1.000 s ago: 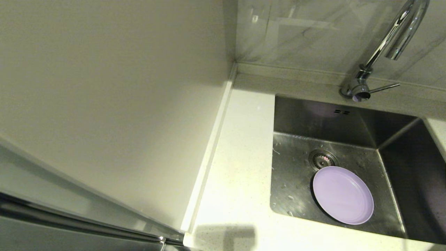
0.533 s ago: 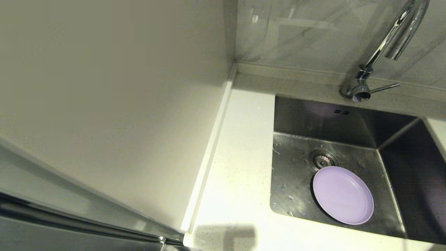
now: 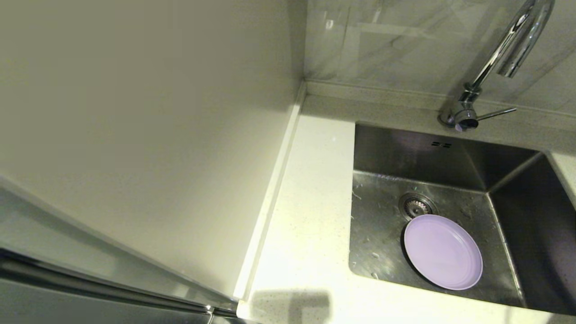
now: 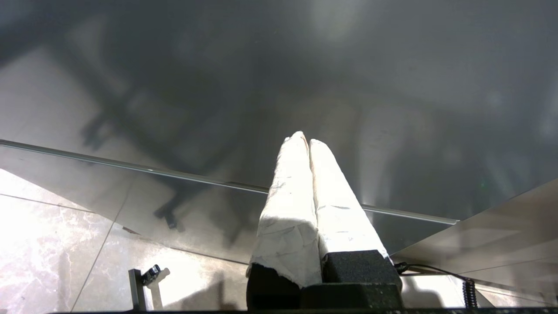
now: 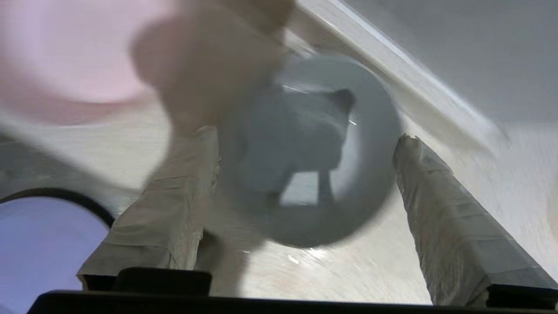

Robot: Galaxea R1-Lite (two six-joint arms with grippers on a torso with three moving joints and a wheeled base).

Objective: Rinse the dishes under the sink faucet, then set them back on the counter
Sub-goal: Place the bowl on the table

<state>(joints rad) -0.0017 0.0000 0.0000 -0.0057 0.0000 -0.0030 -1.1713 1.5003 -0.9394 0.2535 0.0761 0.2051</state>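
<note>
Head view: no arm or gripper shows here; only the fixtures and one dish.
Wall panel (image 3: 135, 135): plain cream, filling the left side.
Counter (image 3: 310, 216): white speckled strip between the panel's raised edge and the sink.
Sink (image 3: 382, 243): steel basin, wet floor, drain strainer (image 3: 416, 205) near the middle.
Lilac plate (image 3: 443, 251): lies flat on the sink floor, just beside the strainer.
Faucet (image 3: 499, 58): chrome gooseneck behind the basin, thin lever pointing right.
Left wrist view: the left gripper (image 4: 308, 141) is parked away from the sink over a glossy tiled floor, its two wrapped fingers pressed together on nothing.
Right wrist view: the right gripper (image 5: 305, 131) hangs over the counter, fingers spread wide; the blue-green bowl (image 5: 314, 152) sits between them, blurred, so contact cannot be told.
Pink bowl (image 5: 74, 56): beyond one finger, on the counter; unseen from the head.
</note>
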